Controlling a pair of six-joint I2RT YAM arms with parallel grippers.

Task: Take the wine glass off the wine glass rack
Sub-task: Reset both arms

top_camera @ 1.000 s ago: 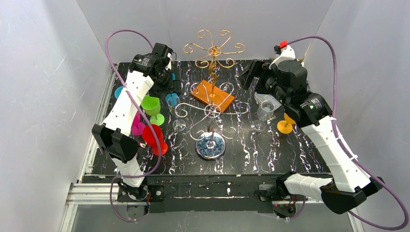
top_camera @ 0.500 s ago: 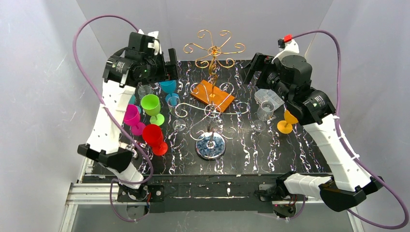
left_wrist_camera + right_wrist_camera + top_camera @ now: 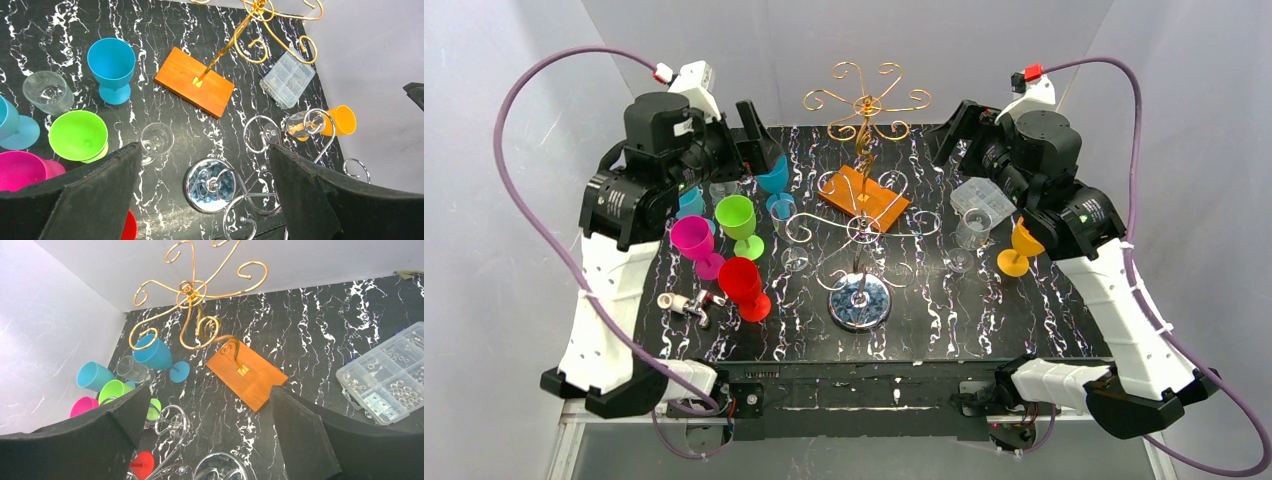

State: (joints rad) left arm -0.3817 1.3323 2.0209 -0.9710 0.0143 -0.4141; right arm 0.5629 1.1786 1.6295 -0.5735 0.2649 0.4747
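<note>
Wine glass rack (image 3: 864,100): a tall gold wire tree with curled scroll arms in a single tier on a thin pole. In the left wrist view the pole is seen fixed into an orange block (image 3: 195,81).
Rack position: between the two end effectors, at the back of the worktop (image 3: 1024,310).
Blue wine glass (image 3: 773,178): set upright on the worktop, just beside and below the left end effector (image 3: 742,150), apart from the gold rack.
Hard to make out: whether the clear glass (image 3: 969,228) touches the chrome wire rack (image 3: 864,230) cannot be told. The gold scrolls are cut off at the top of the left wrist view. A magenta glass (image 3: 20,170) is partly covered there by a finger.
Left arm: raised high and bent, wrist tipped down toward the worktop. The jaws are spread wide and nothing is held.
Right arm: raised likewise. The right end effector (image 3: 209,390) is aimed at the gold rack, its jaws also spread wide and nothing gripped.
</note>
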